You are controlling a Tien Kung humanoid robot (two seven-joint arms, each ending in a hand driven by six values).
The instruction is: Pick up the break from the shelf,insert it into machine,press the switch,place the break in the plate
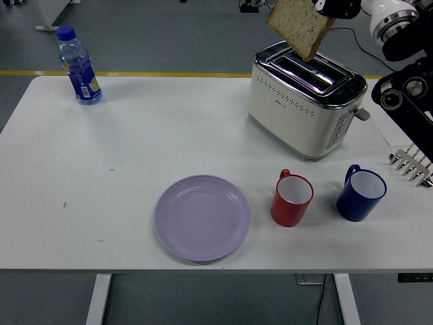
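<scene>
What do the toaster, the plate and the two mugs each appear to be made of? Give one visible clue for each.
Toaster: cream glossy body, probably painted metal or plastic, with a mirror-bright, chrome-like top.
Plate: lilac, smooth with a soft sheen, likely plastic or melamine.
Red mug and blue mug: glossy colour outside, white inside, suggesting enamel or ceramic.

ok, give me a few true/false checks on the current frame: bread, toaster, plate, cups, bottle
1. The bread slice is seated in a toaster slot. False: the right hand holds it in the air above the toaster.
2. The purple plate holds nothing. True.
3. The blue cup stands left of the red cup. False: it stands to the right.
4. The water bottle stands upright near the far left corner. True.
</scene>
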